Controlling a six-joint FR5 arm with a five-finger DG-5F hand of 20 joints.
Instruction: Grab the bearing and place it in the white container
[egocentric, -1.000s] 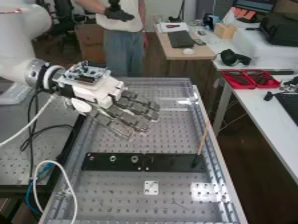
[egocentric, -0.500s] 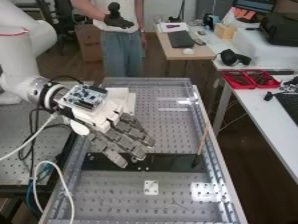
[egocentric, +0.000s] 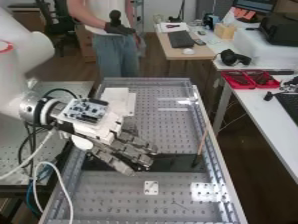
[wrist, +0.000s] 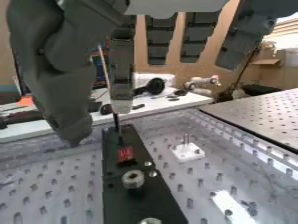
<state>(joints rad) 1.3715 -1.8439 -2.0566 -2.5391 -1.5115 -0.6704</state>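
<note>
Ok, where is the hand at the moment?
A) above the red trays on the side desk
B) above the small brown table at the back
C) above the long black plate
C: in the high view the hand hides part of the black plate with its straight fingers, and in the wrist view the plate runs below them.

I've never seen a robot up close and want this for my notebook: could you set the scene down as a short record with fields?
Machine: white robot arm
Hand: open hand, poised over a black plate
In hand: nothing seen
Surface: metal bench top with holes
On the plate: round metal part, probably the bearing
At one plate end: thin stick, dark-tipped, leaning slightly
Beside the plate: small white block with thin pins
Possible container: white object on the bench top; hard to tell
</note>
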